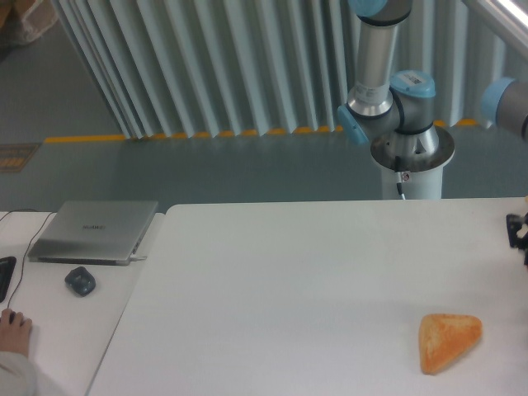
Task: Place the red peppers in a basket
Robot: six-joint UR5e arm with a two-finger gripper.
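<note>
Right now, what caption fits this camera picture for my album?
Orange bread sits alone on the white table, the robot's gripper barely showing at the right edge.

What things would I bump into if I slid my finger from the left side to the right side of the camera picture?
Person's hand → computer mouse → closed laptop → orange bread → a bit of the gripper at the right edge.
</note>
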